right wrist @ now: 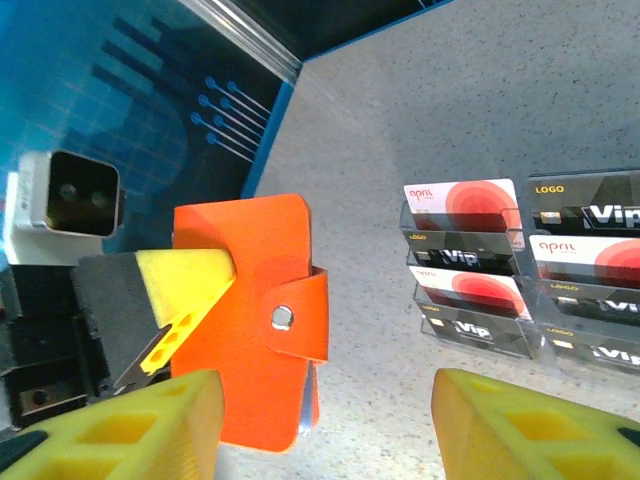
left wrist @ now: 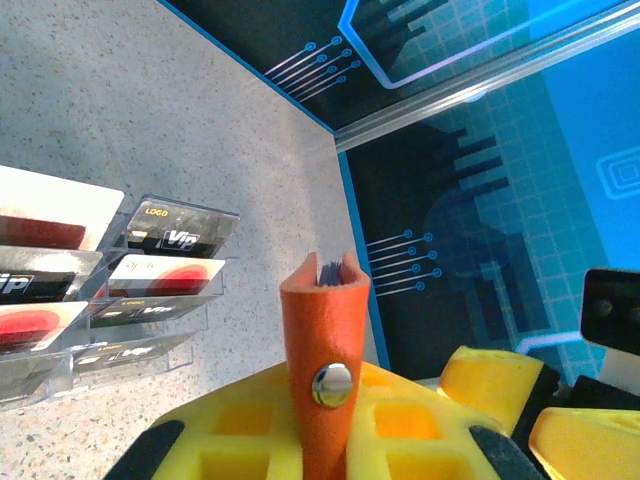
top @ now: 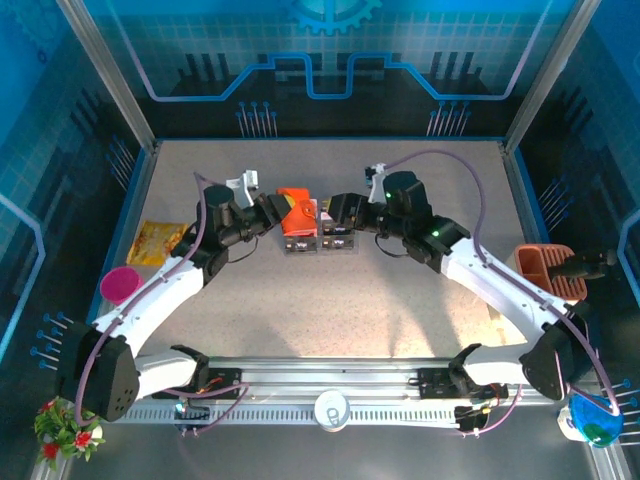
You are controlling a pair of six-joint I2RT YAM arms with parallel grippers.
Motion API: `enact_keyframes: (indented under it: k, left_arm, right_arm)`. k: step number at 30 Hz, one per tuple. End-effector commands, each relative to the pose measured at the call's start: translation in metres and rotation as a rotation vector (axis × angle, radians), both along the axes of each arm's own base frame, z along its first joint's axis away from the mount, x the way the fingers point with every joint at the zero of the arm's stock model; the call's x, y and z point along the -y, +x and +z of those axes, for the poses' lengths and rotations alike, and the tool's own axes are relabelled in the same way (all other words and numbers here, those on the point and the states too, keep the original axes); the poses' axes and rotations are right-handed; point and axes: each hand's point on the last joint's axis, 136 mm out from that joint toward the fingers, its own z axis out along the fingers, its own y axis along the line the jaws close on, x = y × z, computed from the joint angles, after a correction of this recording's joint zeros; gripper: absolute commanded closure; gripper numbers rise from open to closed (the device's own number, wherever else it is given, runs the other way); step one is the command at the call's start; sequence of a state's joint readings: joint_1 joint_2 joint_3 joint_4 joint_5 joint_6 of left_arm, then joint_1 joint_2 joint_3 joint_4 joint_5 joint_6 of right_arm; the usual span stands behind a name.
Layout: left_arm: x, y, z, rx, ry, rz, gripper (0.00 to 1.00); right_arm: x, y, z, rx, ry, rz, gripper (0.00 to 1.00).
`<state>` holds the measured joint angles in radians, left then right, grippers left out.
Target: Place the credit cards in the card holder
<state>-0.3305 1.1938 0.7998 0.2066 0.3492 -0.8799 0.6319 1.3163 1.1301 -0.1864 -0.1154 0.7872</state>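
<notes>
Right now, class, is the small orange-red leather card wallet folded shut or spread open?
Folded shut. The small orange-red leather card wallet has its strap snapped across the edge by the silver stud, and the left claw grips it.

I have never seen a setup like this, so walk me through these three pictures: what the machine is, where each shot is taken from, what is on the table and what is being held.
This is a robot with two white arms bolted at the near edge of a table.

The overhead picture looks down from above and behind the arms. The other two come from small cameras on each wrist, so yellow padded fingers show at the bottom of them.

Mid-table stand clear racks holding the credit cards, red-and-white or black ones marked VIP. Off to the sides lie a yellow packet, a pink cup and an orange basket.

The left end effector is shut on the card holder, an orange wallet with a snap button. The right end effector faces it with fingers apart, holding nothing.
</notes>
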Motion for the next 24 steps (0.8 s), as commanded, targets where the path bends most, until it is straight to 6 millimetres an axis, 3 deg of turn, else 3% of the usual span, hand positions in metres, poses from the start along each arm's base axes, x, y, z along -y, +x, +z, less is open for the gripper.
enact_keyframes:
  k: [1,14,18,24]
  left_arm:
    - [0.008,-0.006,0.002,0.038,0.019,-0.047,1.00]
    - [0.017,-0.005,0.003,0.028,0.011,-0.053,1.00]
    - [0.020,-0.006,0.004,0.031,0.007,-0.058,1.00]
    - [0.019,-0.008,0.008,0.034,-0.001,-0.047,1.00]
  right_arm:
    - [-0.009,-0.005,-0.017,0.013,-0.175,0.063,0.41]
    - [-0.054,0.006,-0.025,0.032,-0.217,0.122,0.41]
    - [-0.046,0.014,-0.038,0.026,-0.280,0.072,0.45]
    - [-0.022,0.017,-0.064,0.004,-0.385,-0.023,0.63]
